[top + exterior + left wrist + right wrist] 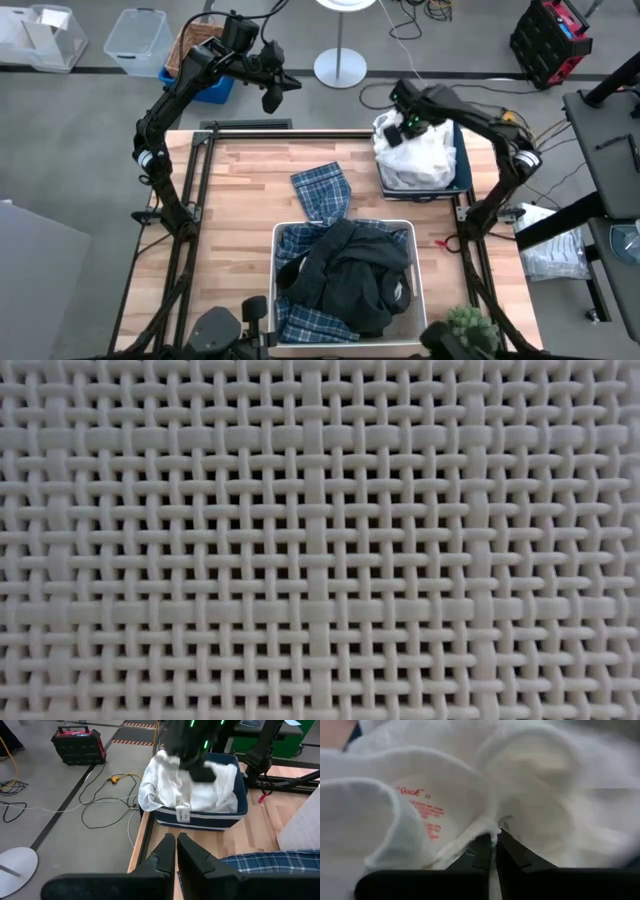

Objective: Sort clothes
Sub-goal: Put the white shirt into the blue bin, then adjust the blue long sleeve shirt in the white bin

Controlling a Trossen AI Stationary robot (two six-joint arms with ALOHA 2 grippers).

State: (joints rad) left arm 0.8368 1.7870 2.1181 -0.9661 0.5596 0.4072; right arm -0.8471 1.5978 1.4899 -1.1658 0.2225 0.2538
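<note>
The right gripper (392, 137) is seen at about two o'clock on the table, lowered over the navy bin (463, 168) at the table's right rear corner. Its fingers (512, 851) are clenched on a fold of the white garment (445, 805), which is heaped above the bin's rim and spills over its near wall in the left wrist view (185, 790). A red printed label is visible on the white cloth close to the pinch.

The left gripper (272, 98) is held at about eleven o'clock, beyond the table's rear edge and over the floor, with its fingers (195, 857) pressed together on nothing.

The white bin (416, 262) sits at six o'clock against the table's front edge, filled with a dark grey garment (350, 275) lying over plaid cloth. A blue-and-white plaid garment (322, 192) is draped from the bin's rear rim onto the bare wood near the centre.

Bare wood is left along the table's left side, from seven to ten o'clock, and in a strip between the plaid garment and the navy bin. The low view is wholly filled by the white bin's woven wall (320, 540).
</note>
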